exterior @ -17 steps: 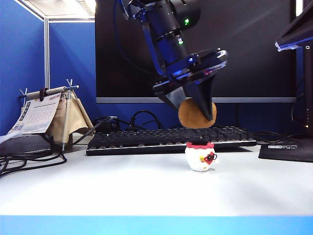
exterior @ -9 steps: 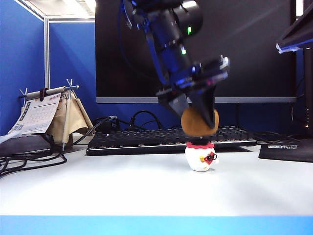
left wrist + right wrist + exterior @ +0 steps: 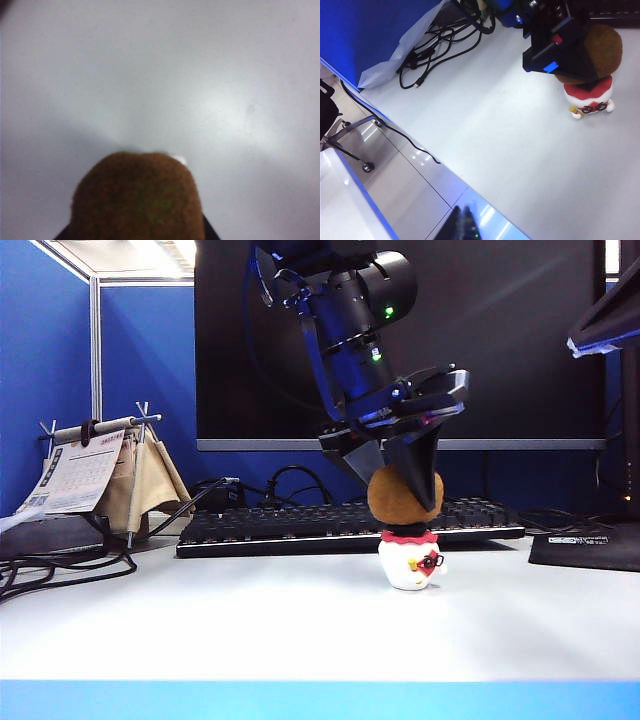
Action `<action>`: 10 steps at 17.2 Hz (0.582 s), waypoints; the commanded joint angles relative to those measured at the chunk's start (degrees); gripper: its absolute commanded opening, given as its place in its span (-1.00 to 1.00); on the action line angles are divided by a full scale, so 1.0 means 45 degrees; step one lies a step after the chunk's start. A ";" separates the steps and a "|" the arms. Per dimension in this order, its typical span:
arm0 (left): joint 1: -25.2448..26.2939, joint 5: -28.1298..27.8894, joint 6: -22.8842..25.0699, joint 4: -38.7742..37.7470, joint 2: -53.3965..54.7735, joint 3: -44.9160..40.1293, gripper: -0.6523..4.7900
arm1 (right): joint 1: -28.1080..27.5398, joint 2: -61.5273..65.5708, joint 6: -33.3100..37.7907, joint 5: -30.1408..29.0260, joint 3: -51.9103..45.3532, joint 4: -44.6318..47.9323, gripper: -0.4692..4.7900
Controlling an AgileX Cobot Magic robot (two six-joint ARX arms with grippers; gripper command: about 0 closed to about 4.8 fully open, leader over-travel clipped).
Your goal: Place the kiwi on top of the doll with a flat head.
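Lowered since a second ago, the kiwi (image 3: 402, 496) is now resting against the flat black top of the doll with a flat head (image 3: 410, 558), where earlier a gap showed between them. The left gripper (image 3: 405, 502) is reaching down from above with its fingers clamping the fruit's sides. The doll is standing upright on the white table (image 3: 250, 620), in front of the keyboard (image 3: 270, 525). The right gripper (image 3: 462, 225) is hanging well apart over the table's edge; its fingers are closed on nothing.

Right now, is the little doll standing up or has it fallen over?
Standing up. The doll with a flat head sits upright on the table, face sideways, while the left gripper holds the kiwi on its top.
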 commanded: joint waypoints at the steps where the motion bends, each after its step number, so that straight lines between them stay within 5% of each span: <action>1: -0.0005 -0.0049 0.0063 0.0058 -0.0078 0.0063 -0.39 | 0.0010 -0.0015 -0.0049 -0.0024 0.0019 0.0151 -0.82; 8: -0.0005 -0.0015 -0.0024 -0.0248 -0.0078 0.0049 -0.25 | 0.0010 -0.0015 -0.0053 -0.0019 0.0019 0.0131 -0.82; 10: -0.0005 -0.0015 -0.0024 -0.0228 -0.0078 0.0049 0.09 | 0.0010 -0.0015 -0.0053 -0.0019 0.0019 0.0136 -0.82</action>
